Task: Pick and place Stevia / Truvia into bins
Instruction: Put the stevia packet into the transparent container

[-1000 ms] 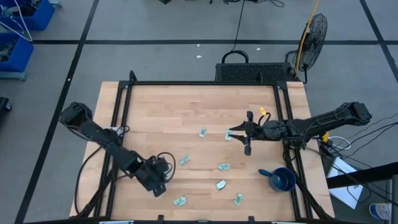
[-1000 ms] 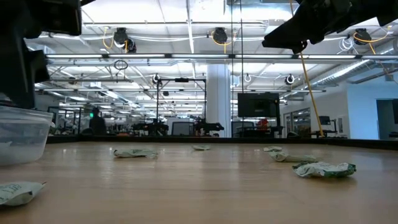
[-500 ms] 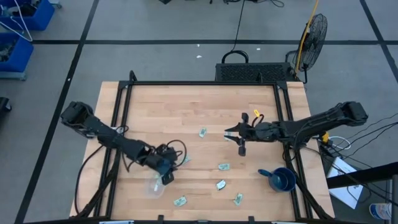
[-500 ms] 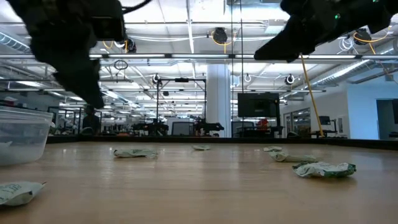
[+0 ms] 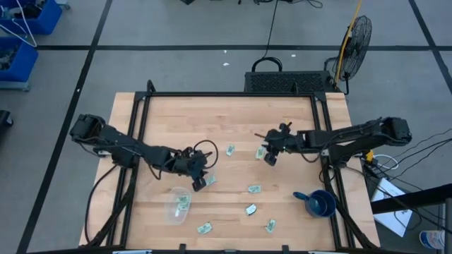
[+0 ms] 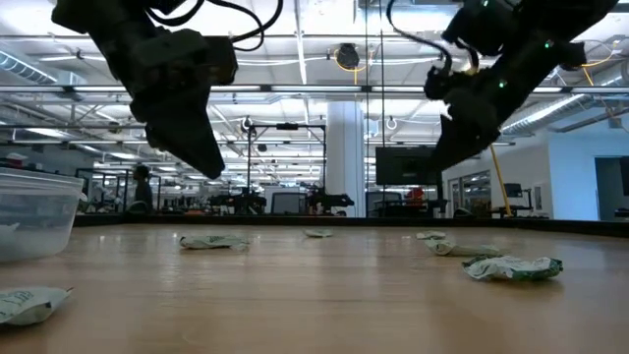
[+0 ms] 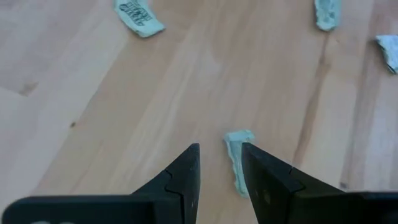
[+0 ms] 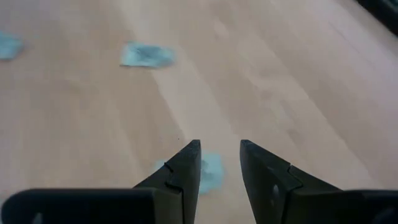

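Several pale green and white sachets lie flat on the wooden table. The clear tub [image 5: 178,207] stands near the front left with sachets inside; it also shows in the low view [image 6: 34,211]. My left gripper [image 5: 200,183] is open and hovers above the table beside a sachet [image 5: 210,180], which shows just ahead of its fingertips in the left wrist view [image 7: 236,160]. My right gripper [image 5: 268,156] is open and hovers over another sachet [image 5: 260,153], which shows between its fingertips in the right wrist view [image 8: 210,168].
Other loose sachets lie at the middle [image 5: 230,149], [image 5: 253,188], [image 5: 250,209] and near the front edge [image 5: 205,227], [image 5: 270,226]. A blue cup [image 5: 321,203] stands at the front right. A black frame [image 5: 226,94] runs along the table's sides.
My left gripper has left the tub and gone toward the far right, to the sachet near the table's middle; the tub now shows uncovered with sachets in it. My right gripper has gone a little toward the table's left, turned, and come down over its sachet.
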Available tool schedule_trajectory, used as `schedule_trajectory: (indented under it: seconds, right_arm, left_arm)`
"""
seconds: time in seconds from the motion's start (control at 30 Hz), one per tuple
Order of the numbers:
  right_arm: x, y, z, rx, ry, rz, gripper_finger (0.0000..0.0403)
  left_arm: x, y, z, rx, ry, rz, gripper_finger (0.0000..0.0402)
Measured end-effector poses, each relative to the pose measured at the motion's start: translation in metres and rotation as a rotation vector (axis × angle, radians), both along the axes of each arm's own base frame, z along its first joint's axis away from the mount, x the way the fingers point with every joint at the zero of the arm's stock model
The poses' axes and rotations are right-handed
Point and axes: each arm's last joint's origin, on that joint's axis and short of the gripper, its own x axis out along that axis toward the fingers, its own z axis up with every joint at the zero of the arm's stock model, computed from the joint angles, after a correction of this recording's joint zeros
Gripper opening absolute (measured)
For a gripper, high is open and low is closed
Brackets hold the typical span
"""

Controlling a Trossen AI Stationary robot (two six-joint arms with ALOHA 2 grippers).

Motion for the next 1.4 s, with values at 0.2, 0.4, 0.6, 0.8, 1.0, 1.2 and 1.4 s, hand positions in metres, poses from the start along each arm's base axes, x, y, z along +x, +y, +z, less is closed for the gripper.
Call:
schedule_trajectory:
  seconds: [0.2, 0.4, 0.6, 0.8, 1.0, 1.2, 1.4]
  right_arm:
    - [-0.015, -0.016, -0.025, 0.097, 0.054, -0.086, 0.0105]
    - [-0.011, -0.019, -0.038, 0.159, -0.001, -0.026, 0.0105]
    - [-0.002, -0.02, -0.056, 0.16, 0.044, 0.02, 0.0105]
    - [-0.001, -0.022, -0.067, 0.174, 0.08, -0.002, 0.0105]
    - [0.0, -0.022, -0.069, 0.158, 0.098, 0.017, 0.0088]
    - [0.002, -0.022, -0.068, 0.127, 0.084, 0.058, 0.0014]
    - [0.009, -0.021, -0.059, 0.119, -0.024, 0.127, 0.0003]
  left_arm:
    - [0.001, 0.002, 0.0, -0.001, 0.0, 0.008, 0.0124]
    - [0.0, 0.002, 0.0, -0.001, 0.0, 0.007, 0.0124]
    - [0.0, 0.002, 0.0, -0.001, 0.001, 0.007, 0.0124]
    - [0.0, 0.002, 0.0, 0.012, 0.005, -0.009, 0.0124]
    - [0.0, 0.002, 0.0, 0.04, 0.009, -0.046, 0.0124]
    - [0.0, 0.002, 0.0, 0.041, 0.009, -0.047, 0.0124]
    - [0.002, 0.002, 0.001, 0.053, -0.02, -0.03, 0.0124]
